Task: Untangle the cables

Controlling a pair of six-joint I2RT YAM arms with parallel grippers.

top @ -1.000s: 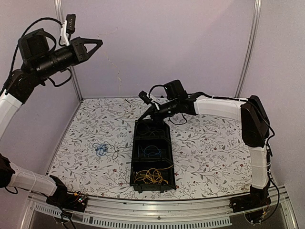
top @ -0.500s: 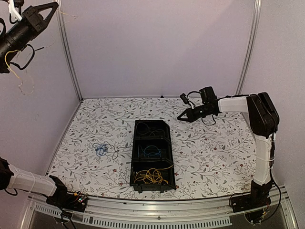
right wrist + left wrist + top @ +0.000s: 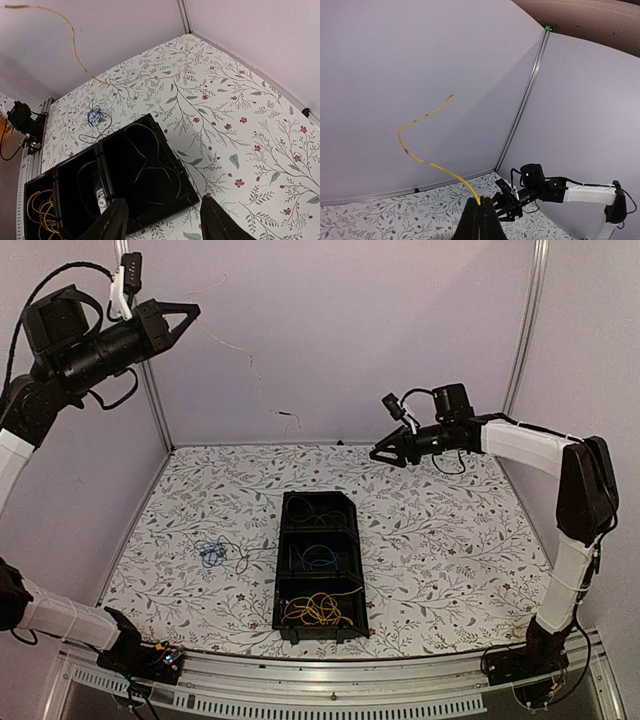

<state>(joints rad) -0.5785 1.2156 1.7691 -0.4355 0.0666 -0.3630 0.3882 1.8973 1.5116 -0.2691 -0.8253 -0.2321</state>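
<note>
Top external view: the flower-patterned table (image 3: 450, 550) is carrying a black three-compartment tray (image 3: 320, 633) near its middle. The left arm (image 3: 60, 350) is reaching high at upper left. The right arm (image 3: 520, 445) is stretching across the far right, above the table beyond the tray's far end.

- Left gripper (image 3: 195, 310): from above, only a faint thread is trailing from its tip down toward the back wall. The left wrist view is showing the fingers pressed together on a single yellow cable (image 3: 445, 171), which is curving up and away in the air.
- Right gripper (image 3: 375, 454): open and empty, seen from above. The right wrist view is showing its two fingers (image 3: 112, 222) standing apart with nothing between them, the tray lying below.
- Yellow bunch (image 3: 318, 610): lying in the tray's near compartment.
- Blue cable (image 3: 318, 558): lying in the middle compartment.
- Dark wire (image 3: 145, 165): looping in the far compartment, clearest in the right wrist view.
- Loose blue bunch (image 3: 209, 552): lying on the table left of the tray, apart from it, with a thin dark strand running toward the tray.
</note>
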